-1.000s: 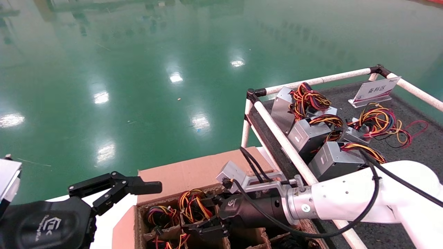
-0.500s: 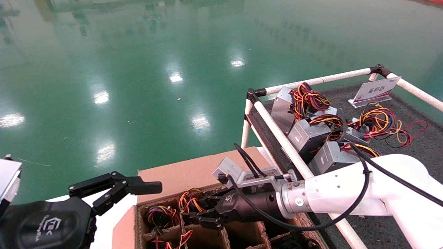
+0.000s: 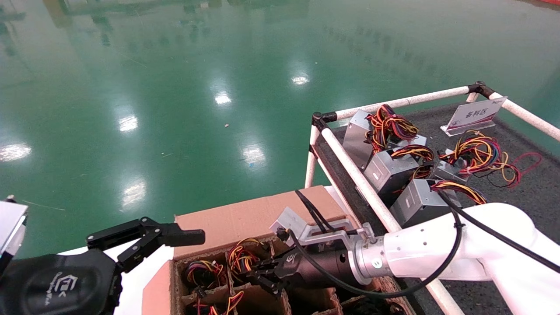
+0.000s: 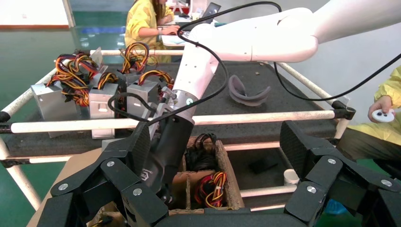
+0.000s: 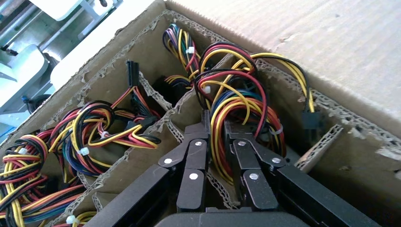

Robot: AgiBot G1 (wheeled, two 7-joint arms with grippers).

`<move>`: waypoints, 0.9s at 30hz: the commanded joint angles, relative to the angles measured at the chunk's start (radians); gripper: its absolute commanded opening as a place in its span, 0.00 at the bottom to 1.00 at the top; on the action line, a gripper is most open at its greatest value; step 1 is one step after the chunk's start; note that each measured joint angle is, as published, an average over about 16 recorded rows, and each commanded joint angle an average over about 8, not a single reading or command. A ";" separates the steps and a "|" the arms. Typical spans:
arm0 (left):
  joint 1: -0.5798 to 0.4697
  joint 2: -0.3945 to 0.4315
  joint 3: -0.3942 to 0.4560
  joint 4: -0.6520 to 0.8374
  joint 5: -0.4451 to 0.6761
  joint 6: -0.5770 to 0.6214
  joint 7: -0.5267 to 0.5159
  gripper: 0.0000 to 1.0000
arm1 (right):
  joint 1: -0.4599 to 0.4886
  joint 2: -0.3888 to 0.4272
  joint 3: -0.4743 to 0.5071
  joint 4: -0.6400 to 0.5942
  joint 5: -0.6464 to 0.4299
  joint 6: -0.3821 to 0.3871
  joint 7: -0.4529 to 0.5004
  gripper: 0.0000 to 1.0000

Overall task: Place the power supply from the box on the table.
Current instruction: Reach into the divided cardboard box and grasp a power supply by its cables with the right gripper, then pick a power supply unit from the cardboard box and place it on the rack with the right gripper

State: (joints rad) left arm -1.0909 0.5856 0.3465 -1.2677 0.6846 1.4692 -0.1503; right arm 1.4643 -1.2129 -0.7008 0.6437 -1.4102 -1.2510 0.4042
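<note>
Your right end effector (image 5: 216, 127) sits low in the box (image 3: 245, 216), fingers nearly closed on the wire bundle of the power supply (image 5: 239, 101), whose body lies hidden straight below in its cell. Lift along the cell's upright axis, then toward the bench (image 3: 516, 192); the left end effector (image 3: 148, 238) hangs open, farther off.

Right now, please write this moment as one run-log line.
right gripper: shut on wire bundle, inside box | left gripper: open, idle | table: awaiting

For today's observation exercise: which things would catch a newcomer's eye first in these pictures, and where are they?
The right gripper, reaching into the box, is shut on a wire bundle in a far cell. More grey units with bright wires line the table behind its white rail. The left gripper hovers open beside the box.
</note>
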 commanded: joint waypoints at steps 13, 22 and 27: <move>0.000 0.000 0.000 0.000 0.000 0.000 0.000 1.00 | 0.014 0.047 0.043 0.024 0.073 -0.051 0.030 0.00; 0.000 0.000 0.000 0.000 0.000 0.000 0.000 1.00 | 0.020 0.133 0.108 0.101 0.181 -0.117 0.091 0.00; 0.000 0.000 0.000 0.000 0.000 0.000 0.000 1.00 | 0.021 0.203 0.151 0.184 0.247 -0.144 0.143 0.00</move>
State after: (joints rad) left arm -1.0910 0.5854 0.3469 -1.2677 0.6843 1.4691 -0.1501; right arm 1.4861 -1.0029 -0.5452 0.8324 -1.1596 -1.3894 0.5520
